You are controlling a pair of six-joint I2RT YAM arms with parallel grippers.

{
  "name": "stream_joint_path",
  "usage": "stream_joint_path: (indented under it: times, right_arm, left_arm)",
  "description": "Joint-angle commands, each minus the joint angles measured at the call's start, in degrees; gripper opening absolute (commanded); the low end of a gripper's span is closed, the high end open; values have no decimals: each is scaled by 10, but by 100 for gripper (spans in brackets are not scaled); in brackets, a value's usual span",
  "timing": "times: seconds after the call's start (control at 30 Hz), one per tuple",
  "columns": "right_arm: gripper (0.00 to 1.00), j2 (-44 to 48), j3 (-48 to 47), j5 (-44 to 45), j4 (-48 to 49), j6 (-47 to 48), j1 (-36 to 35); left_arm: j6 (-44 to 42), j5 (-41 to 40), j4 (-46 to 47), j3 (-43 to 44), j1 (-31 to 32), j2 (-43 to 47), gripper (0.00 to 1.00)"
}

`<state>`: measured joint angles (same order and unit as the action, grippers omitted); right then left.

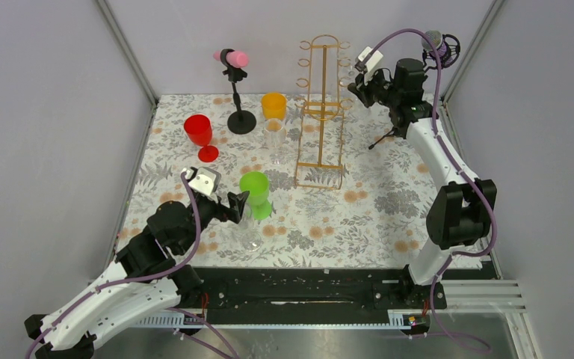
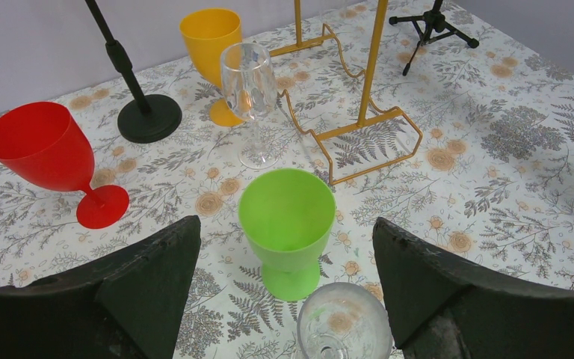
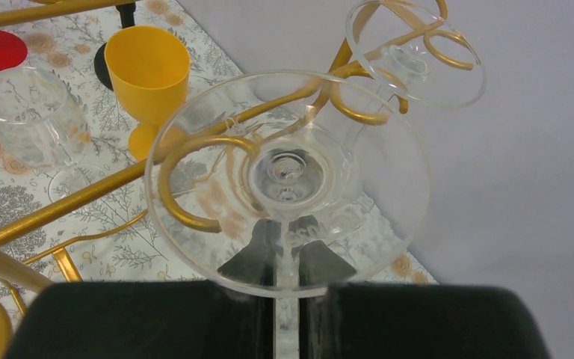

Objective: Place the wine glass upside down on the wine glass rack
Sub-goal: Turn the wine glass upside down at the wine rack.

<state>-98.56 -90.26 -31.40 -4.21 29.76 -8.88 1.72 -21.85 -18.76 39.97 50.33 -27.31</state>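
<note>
The gold wire wine glass rack stands at the back of the table; its base also shows in the left wrist view. My right gripper is high beside the rack's right hooks. In the right wrist view it is shut on the stem of a clear wine glass held upside down, foot towards the camera, with a gold hook ring right behind the foot. A second clear glass hangs on a hook beyond. My left gripper is open and holds nothing.
A green cup and a clear glass sit by the left gripper. A red goblet, an orange cup and an upright clear glass stand left of the rack. A pink-topped stand and a small tripod are at the back.
</note>
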Motion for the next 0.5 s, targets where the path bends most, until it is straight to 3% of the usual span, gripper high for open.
stream_joint_path:
  times: [0.0,0.47]
  right_arm:
    - [0,-3,-47,-18,10,6,2]
    - [0,-15,-63,-20,-29,34,-4]
  left_arm:
    - [-6,-5,27,-1,-3,8,86]
    - [-7,-6,27,0,-2,9,86]
